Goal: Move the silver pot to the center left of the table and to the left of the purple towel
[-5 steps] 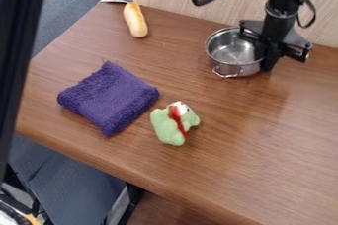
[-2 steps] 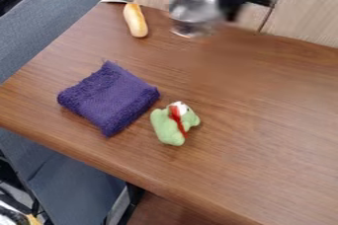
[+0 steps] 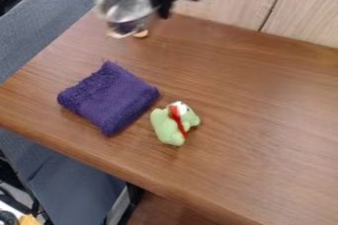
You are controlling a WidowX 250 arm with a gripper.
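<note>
Black gripper (image 3: 159, 10) seems clamped on the silver pot (image 3: 125, 9)

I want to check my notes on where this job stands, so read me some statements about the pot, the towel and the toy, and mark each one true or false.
1. The end effector is holding the silver pot. True.
2. The purple towel is draped over the pot. False: it lies on the table.
3. The green plush toy has something red on it. True.
4. The toy sits inside the pot. False: it lies on the table, beside the towel.
5. The pot is not yet set down beside the towel. True.
</note>
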